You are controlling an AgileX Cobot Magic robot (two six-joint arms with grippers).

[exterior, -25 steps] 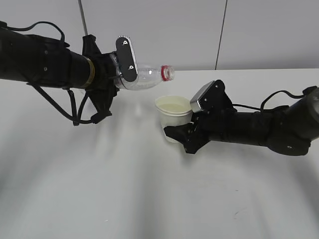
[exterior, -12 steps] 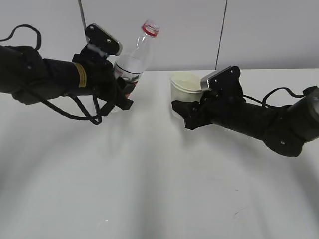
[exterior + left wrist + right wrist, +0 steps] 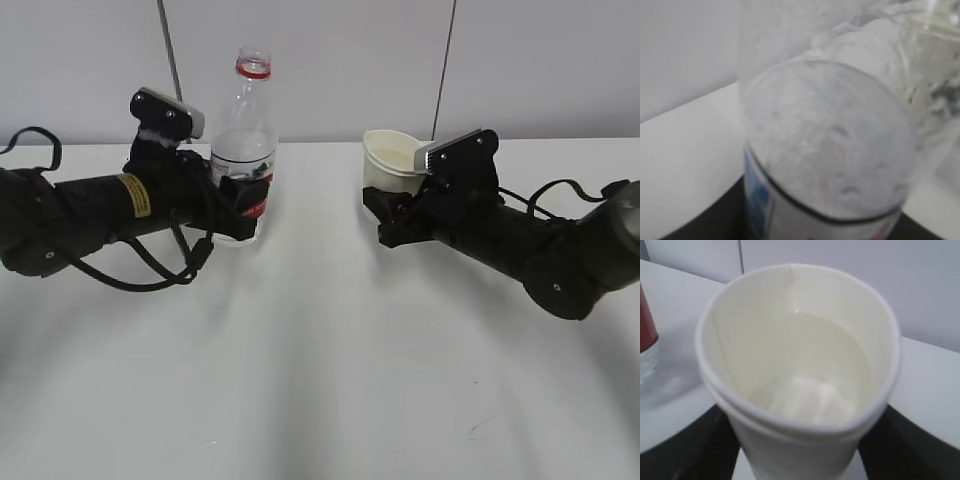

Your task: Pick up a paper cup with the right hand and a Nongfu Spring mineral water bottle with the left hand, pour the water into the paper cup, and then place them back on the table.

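The Nongfu Spring mineral water bottle (image 3: 243,140) stands upright at the back left, cap off, with its base at or just above the table (image 3: 320,380). My left gripper (image 3: 240,198) is shut on its labelled lower body. The bottle fills the left wrist view (image 3: 830,150), with a dark finger (image 3: 715,220) beside it. My right gripper (image 3: 396,208) is shut on the paper cup (image 3: 392,158), which tilts slightly; its bottom is hidden. In the right wrist view the cup (image 3: 790,445) holds clear water (image 3: 815,365) between two black fingers (image 3: 690,450).
A grey wall with vertical seams (image 3: 445,60) rises behind the table's back edge. The red label of the bottle shows at the left edge of the right wrist view (image 3: 646,320). A small dark scuff (image 3: 478,428) marks the front right of the table.
The left gripper has turned the bottle from lying on its side over the cup to upright and lowered it to the left. The right gripper has carried the cup right and farther back.
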